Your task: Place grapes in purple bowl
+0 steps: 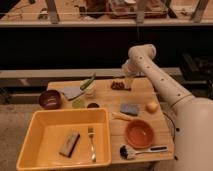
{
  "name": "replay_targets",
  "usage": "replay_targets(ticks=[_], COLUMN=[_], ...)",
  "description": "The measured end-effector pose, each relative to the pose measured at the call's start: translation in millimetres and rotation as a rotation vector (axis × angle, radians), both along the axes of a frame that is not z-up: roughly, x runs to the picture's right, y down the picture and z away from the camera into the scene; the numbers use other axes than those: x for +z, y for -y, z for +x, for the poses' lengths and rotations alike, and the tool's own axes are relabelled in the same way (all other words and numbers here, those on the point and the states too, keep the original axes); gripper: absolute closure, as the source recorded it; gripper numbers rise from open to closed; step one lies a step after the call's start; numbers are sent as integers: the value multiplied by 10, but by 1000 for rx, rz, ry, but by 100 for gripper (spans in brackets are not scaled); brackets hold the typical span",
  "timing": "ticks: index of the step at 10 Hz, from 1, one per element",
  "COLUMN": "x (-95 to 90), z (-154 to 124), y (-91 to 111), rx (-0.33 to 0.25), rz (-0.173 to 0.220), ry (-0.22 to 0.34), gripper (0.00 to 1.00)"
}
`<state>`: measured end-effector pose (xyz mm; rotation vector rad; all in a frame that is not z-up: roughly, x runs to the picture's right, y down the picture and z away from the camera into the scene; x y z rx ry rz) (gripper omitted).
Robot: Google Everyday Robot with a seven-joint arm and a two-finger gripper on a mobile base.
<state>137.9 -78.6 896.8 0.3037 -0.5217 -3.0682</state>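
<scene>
**Q.** Where is your gripper, and how does it stand?

**A.** My gripper [128, 84] hangs at the far edge of the wooden table [106, 93], pointing down from my bent white arm [150, 65]. Its jaws are spread wide and grip nothing.

**Q.** Where are the grapes?

**A.** The grapes [118, 86], a small dark bunch, lie flat on the table at that same far edge. They are just beside my gripper, on the side toward the purple bowl. I cannot tell whether a finger touches them.

**Q.** And the purple bowl?

**A.** The purple bowl [50, 99] stands upright at the opposite end of the table, well apart from the grapes. Between the two stands a small white cup [90, 91] with a green stalk [87, 82] leaning from it.

**Q.** What else lies on the table?

**A.** On the near side:
- A big yellow tub [37, 125] holds a fork [91, 144] and a brown block [69, 143].
- Just beside the tub sits the orange bowl [139, 133], with a brush [135, 151] in front of it.

Farther back, nearer my arm:
- A blue-grey sponge [130, 109] lies behind the orange bowl.
- An orange-yellow fruit [152, 106] sits near the sponge, apart from it.
</scene>
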Motion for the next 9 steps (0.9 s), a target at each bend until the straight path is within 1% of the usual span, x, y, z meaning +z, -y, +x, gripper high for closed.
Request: replay_targets(ticks=[1,2,3,4,7,8,9], x=[0,-2,-2,1,-25,-33,-35], z=[4,16,26,67,143,154,152], y=[0,0,-8,-32,-73,-78,-80], rx=[0,18,52,139,347,411,441], rz=[0,-4,-10,-18,-33,-37,-39], ry=[-1,-15,-33,-83,-185,-215,-228], gripper=[20,20,20,20,20,20,20])
